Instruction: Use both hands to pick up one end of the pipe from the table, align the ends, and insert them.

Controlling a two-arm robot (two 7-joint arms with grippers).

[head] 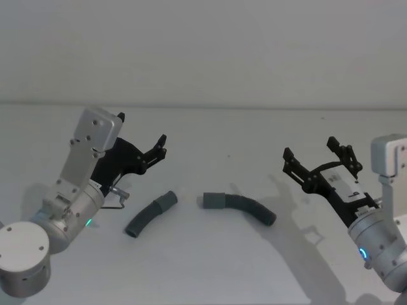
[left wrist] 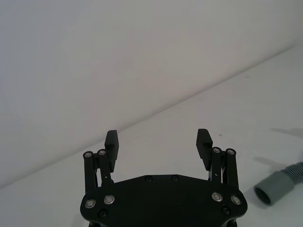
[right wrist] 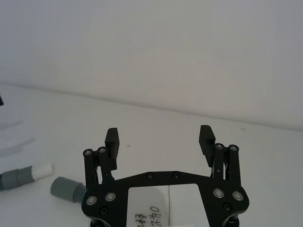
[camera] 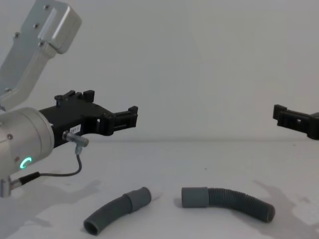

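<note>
Left claw [camera: 130,117], right claw [camera: 280,114] aloft; shorter hose [camera: 117,211] near longer hose [camera: 228,201] on table [camera: 164,162]

Dark-grey ribbed pipe [head: 248,206], white tip [right wrist: 41,171], white table [head: 210,267]

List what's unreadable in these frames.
Right wrist view: the frame edge cuts off the left hose piece past its white tip; the right gripper hides most of the right hose piece.
Left wrist view: the frame edge cuts off most of the right hose piece.
Head view: the white tip is too faint to make out.
Chest view: the frame edge cuts off the right gripper.
</note>
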